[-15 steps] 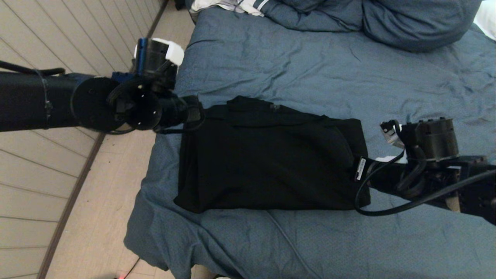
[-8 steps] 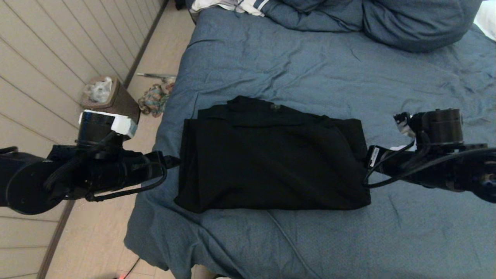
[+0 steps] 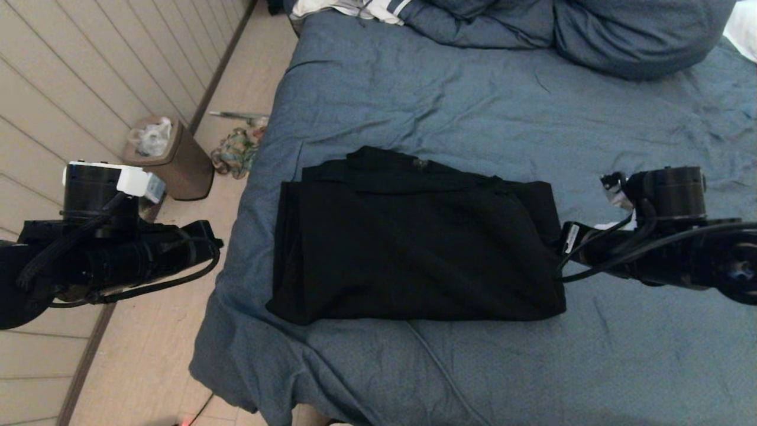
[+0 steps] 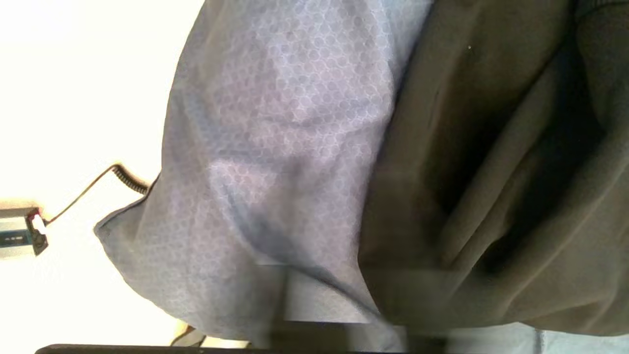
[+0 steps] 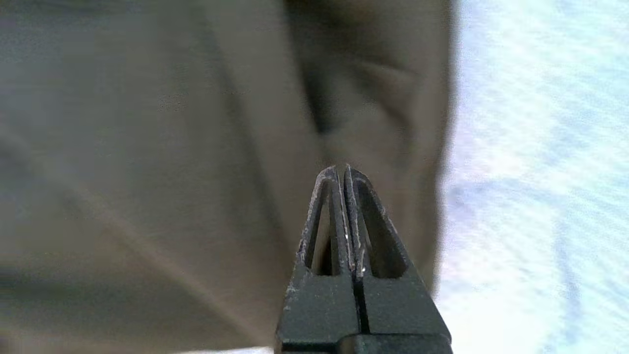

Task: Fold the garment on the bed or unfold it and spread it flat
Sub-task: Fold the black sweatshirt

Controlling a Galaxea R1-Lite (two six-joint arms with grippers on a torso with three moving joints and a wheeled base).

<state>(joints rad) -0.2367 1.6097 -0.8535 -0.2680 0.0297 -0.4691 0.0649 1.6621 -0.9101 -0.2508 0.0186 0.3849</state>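
The garment is a black sweatshirt lying folded into a rough rectangle in the middle of the slate-blue bed. My left gripper hangs beyond the bed's left edge over the floor, apart from the garment and pointing at it. In the left wrist view the garment lies on the duvet. My right gripper sits at the garment's right edge. The right wrist view shows this gripper shut with nothing between its fingers, just over the dark cloth.
A brown bin and a multicoloured rag are on the floor left of the bed. Blue pillows and a white striped cloth lie at the bed's far end. A coiled cable runs along the floor.
My left arm has swung away from the garment's upper left corner, down and leftward off the bed. The right gripper drew back slightly to the right. The garment has not moved.
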